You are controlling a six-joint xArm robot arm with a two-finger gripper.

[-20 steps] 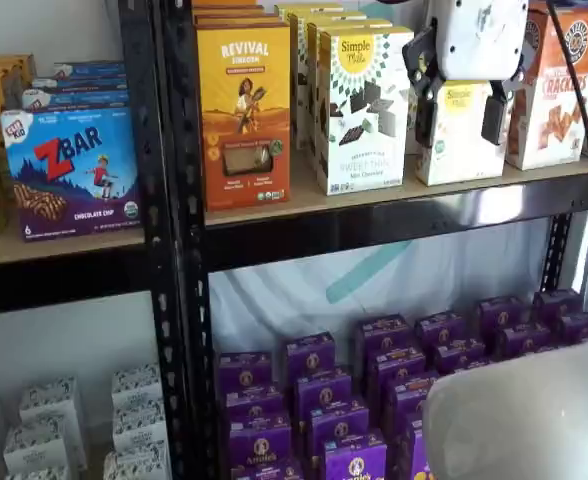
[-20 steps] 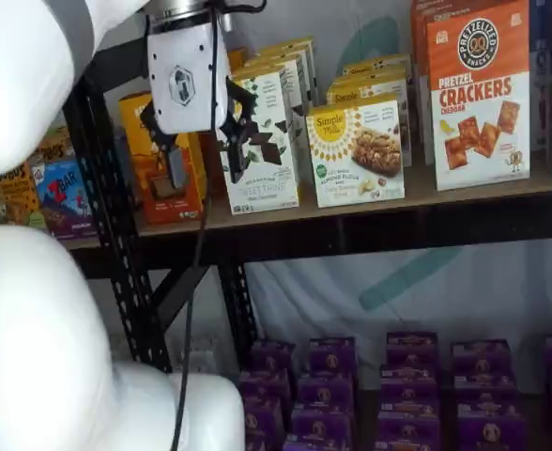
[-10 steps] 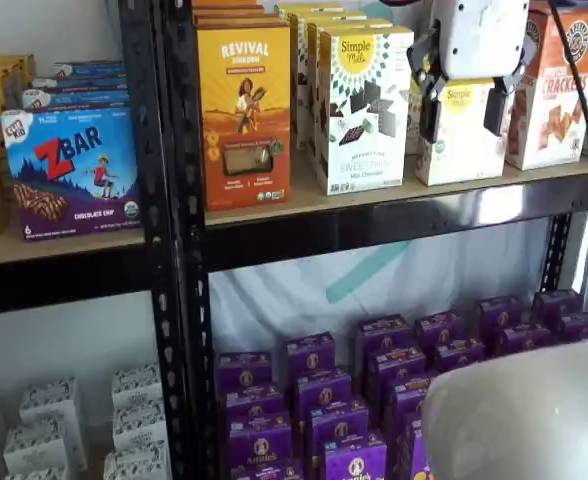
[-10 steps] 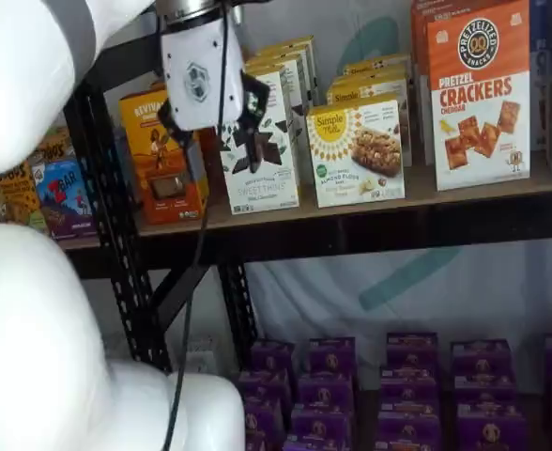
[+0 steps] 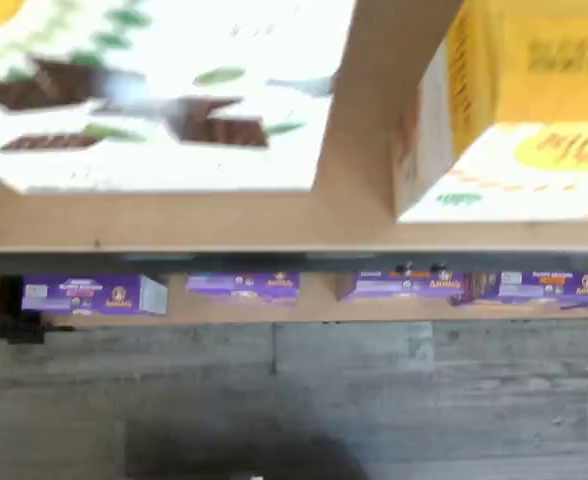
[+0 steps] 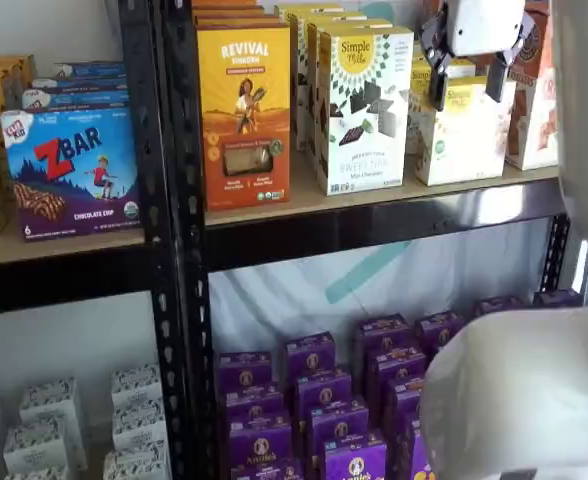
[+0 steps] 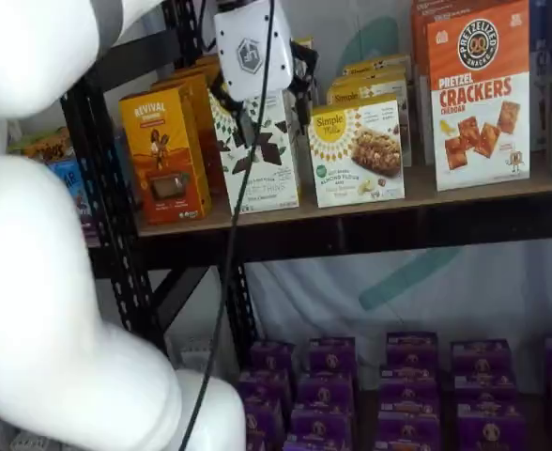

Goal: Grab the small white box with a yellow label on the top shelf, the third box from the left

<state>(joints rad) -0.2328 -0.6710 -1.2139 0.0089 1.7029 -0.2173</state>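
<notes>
The small white box (image 6: 461, 140) with a yellow label stands on the top shelf (image 6: 304, 202), right of the taller Simple Mills box (image 6: 362, 105). It also shows in a shelf view (image 7: 356, 150) and in the wrist view (image 5: 514, 120), beside the Simple Mills box (image 5: 154, 90). My gripper (image 6: 466, 88) hangs in front of the small white box's upper part. Its two black fingers (image 6: 437, 90) stand apart with a plain gap and hold nothing. In a shelf view the gripper (image 7: 272, 113) overlaps the Simple Mills box (image 7: 262, 155).
An orange Revival box (image 6: 244, 115) stands left of the Simple Mills box. Pretzel cracker boxes (image 7: 478, 94) stand to the right. Several purple boxes (image 6: 324, 400) fill the lower shelf. A ZBAR box (image 6: 71, 170) sits beyond the black upright (image 6: 174, 250). My white arm (image 7: 41, 235) fills the foreground.
The gripper has risen and moved toward the shelf, now higher against the small white box. The arm's white body has swung in over the right side of one shelf view.
</notes>
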